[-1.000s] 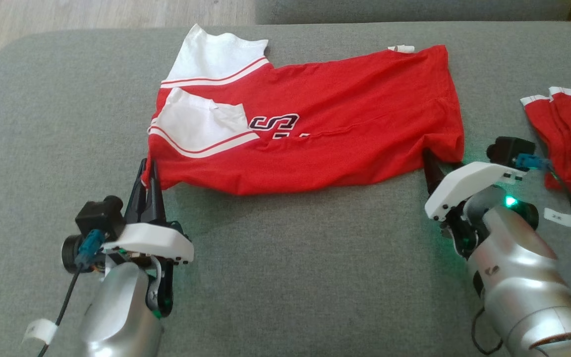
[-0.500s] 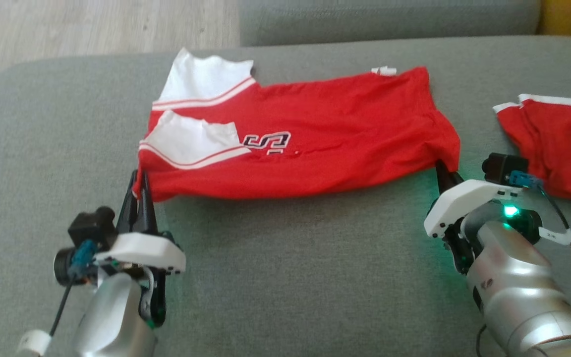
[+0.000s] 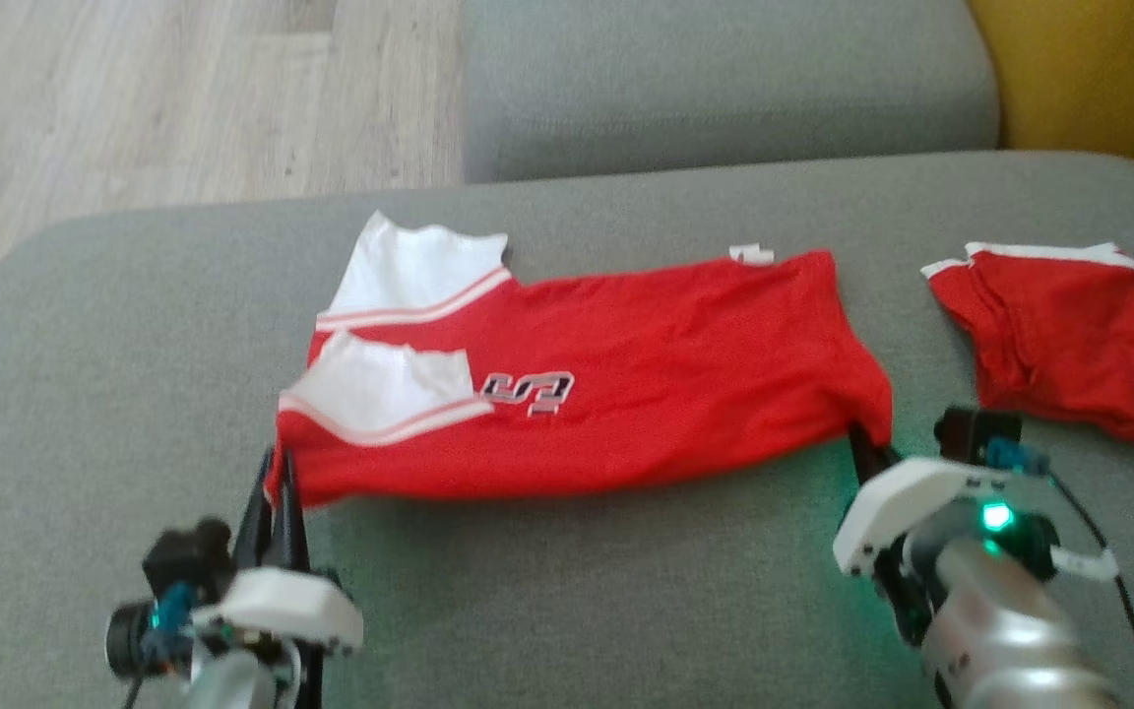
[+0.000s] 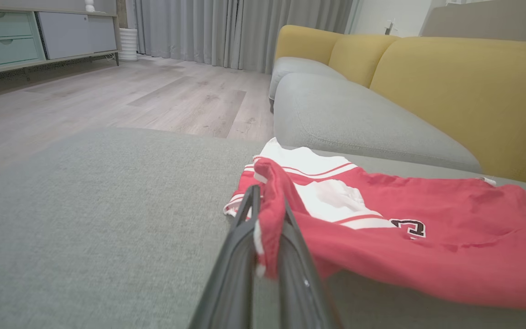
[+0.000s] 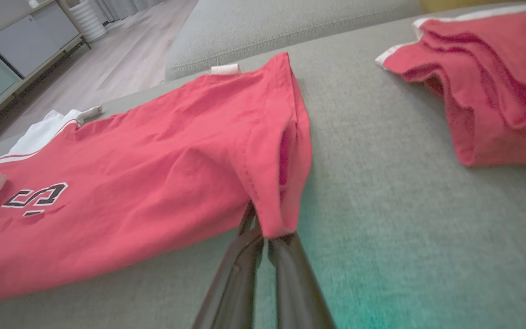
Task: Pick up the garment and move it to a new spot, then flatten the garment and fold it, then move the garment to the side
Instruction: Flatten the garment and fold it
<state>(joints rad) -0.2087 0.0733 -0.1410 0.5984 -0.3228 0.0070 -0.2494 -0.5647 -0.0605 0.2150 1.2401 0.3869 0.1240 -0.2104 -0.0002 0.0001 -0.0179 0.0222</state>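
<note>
The garment [image 3: 626,384] is a red shirt with white sleeves and a dark printed number, folded lengthwise on the grey cushion [image 3: 567,591]. My left gripper [image 3: 277,478] is shut on its near left corner by the white sleeve trim; the left wrist view shows the red cloth [image 4: 272,201] pinched between the dark fingers [image 4: 240,246]. At the near right corner my right gripper [image 3: 867,448] is shut on the hem. In the right wrist view that hem [image 5: 276,201] is clamped at the fingertips. The near edge hangs slightly lifted between both grips.
A second red garment with white trim [image 3: 1069,340] lies bunched on the cushion to the right. Behind stands another grey cushion [image 3: 724,89] and a yellow backrest [image 3: 1099,79]. Wooden floor [image 3: 134,98] lies beyond the cushion's rounded left end.
The right gripper has shut on the hem corner. The head camera has tilted up, so the whole scene sits lower in view. The shirt's near edge has lifted a little.
</note>
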